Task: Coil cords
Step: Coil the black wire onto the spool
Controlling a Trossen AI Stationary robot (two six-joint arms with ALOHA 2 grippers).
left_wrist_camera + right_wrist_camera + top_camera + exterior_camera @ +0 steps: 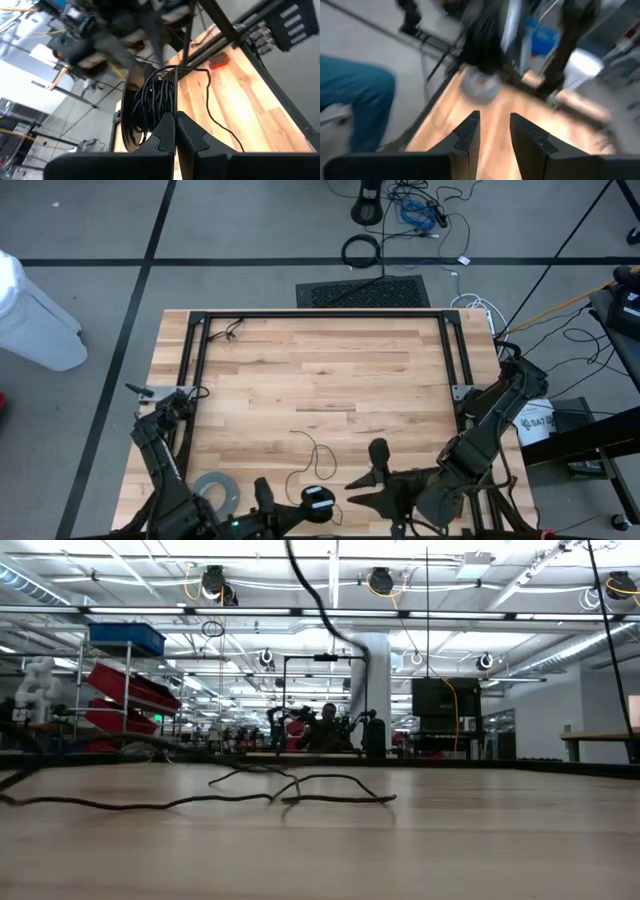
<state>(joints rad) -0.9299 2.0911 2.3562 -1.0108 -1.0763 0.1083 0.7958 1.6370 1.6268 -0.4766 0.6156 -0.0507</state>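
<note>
The cords are one thin dark wire joined to a small round black disc. Part of the wire is wound on the disc. The rest runs off it and lies in slack loops on the wooden table. My left gripper is at the table's near edge, shut at the disc. My right gripper is just right of the disc, open with nothing between its fingers, and it points toward the table's left. My left gripper meets the disc at its thin rim, beside the wound wire, right beyond its shut fingertips. The fingertips pinch the disc itself. The disc is held in the air at the fingertips, and the free wire trails slack from it onto the table.
A wide grey tape roll lies flat at the near left, also in the right wrist view. A black frame runs along the far and side edges. A person's leg shows beyond the table's near side.
</note>
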